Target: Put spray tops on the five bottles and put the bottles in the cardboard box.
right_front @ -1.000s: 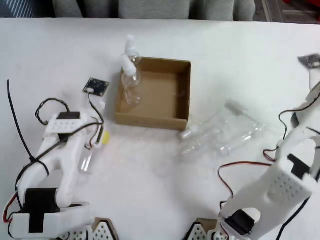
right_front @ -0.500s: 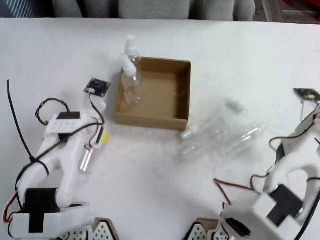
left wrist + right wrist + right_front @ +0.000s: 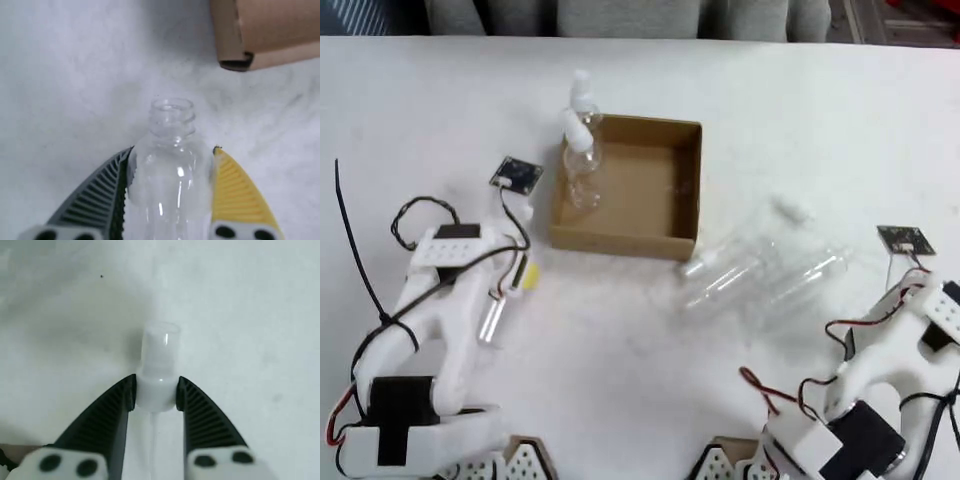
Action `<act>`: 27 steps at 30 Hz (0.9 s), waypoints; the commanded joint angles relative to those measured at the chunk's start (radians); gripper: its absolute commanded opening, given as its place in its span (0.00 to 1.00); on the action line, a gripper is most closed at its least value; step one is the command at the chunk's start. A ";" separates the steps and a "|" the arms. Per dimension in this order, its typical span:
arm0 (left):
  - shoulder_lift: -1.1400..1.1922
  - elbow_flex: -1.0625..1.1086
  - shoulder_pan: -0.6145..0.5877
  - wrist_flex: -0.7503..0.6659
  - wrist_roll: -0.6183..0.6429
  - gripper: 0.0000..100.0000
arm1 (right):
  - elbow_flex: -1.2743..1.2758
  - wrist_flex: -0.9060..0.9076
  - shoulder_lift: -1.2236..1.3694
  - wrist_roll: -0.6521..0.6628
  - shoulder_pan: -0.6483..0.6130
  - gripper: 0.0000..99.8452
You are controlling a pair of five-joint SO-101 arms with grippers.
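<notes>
My left gripper [image 3: 172, 151], with one grey and one yellow finger, is shut on a clear bottle [image 3: 170, 170] whose neck is uncapped. In the high view this bottle [image 3: 492, 322] hangs low over the table, left of and nearer than the cardboard box [image 3: 672, 240]. My right gripper [image 3: 156, 382] is shut on a white spray top [image 3: 159, 357] over bare table, and the right arm [image 3: 880, 350] is folded back at the front right. Two bottles with spray tops [image 3: 582, 150] stand in the box's far left corner.
Several clear uncapped bottles [image 3: 760, 272] lie on the table right of the box, with a white spray top [image 3: 790, 210] beside them. The box corner [image 3: 240, 55] is close beyond the held bottle's neck. Cables trail from both arms.
The right arm has drawn back and folded down toward the front right of the table. The left arm and its bottle have stayed put.
</notes>
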 commanded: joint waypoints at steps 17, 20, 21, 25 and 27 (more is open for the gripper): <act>-0.002 -0.005 0.002 -0.018 -0.011 0.03 | -0.149 0.127 0.027 0.000 0.002 0.18; -0.002 -0.005 0.002 -0.018 -0.011 0.03 | -0.100 0.122 -0.058 0.000 0.028 0.18; -0.002 -0.005 0.004 -0.018 -0.011 0.03 | -0.069 0.111 -0.097 0.014 0.033 0.18; -0.002 -0.005 0.004 -0.020 -0.012 0.03 | 0.081 0.050 -0.269 0.068 0.038 0.18; -0.002 -0.005 0.004 -0.020 -0.012 0.03 | 0.143 -0.005 -0.334 0.068 0.035 0.18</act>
